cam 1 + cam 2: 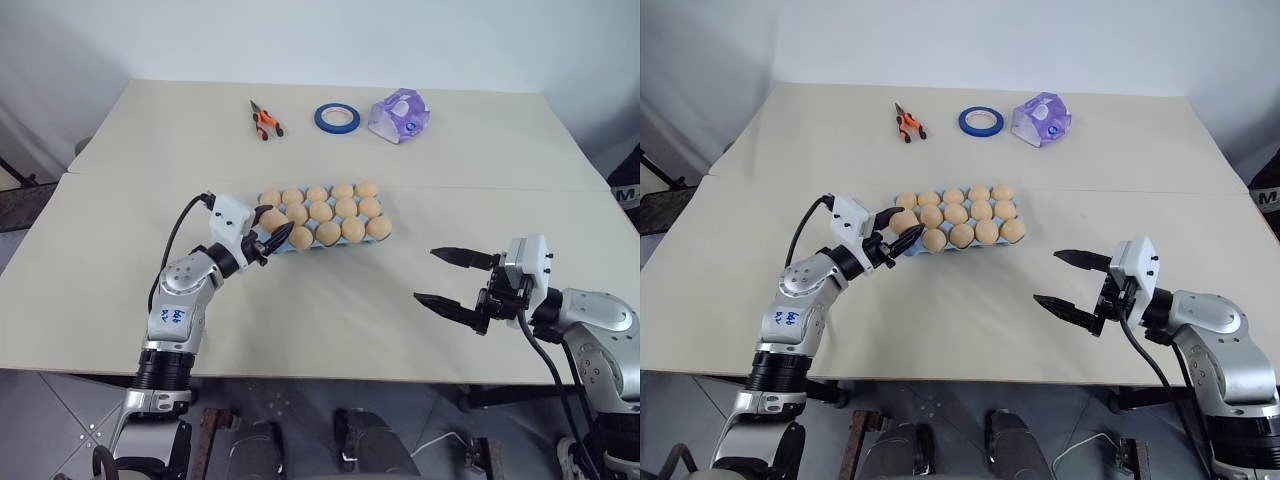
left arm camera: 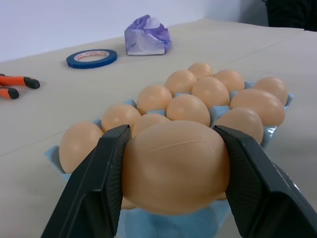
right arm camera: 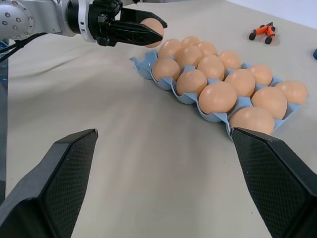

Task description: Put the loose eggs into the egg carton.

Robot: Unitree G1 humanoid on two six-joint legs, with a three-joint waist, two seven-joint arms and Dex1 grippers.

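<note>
My left gripper (image 1: 272, 238) is shut on one pale orange-tan egg (image 2: 176, 166), a black finger on each side of it. It holds this loose egg just above the near-left end of the light blue egg carton (image 3: 142, 66), which lies in the middle of the table with several eggs in its cups. From the right wrist view the held egg (image 3: 153, 26) hangs over the carton's far corner. My right gripper (image 1: 424, 275) is open and holds nothing, low over bare table to the right of the carton and nearer to me.
At the table's far side lie orange-handled pliers (image 1: 265, 122), a blue tape roll (image 1: 338, 118) and a purple tissue pack (image 1: 399, 115). A seam (image 1: 480, 186) runs across the table just behind the carton. The table's front edge is nearer to me than both grippers.
</note>
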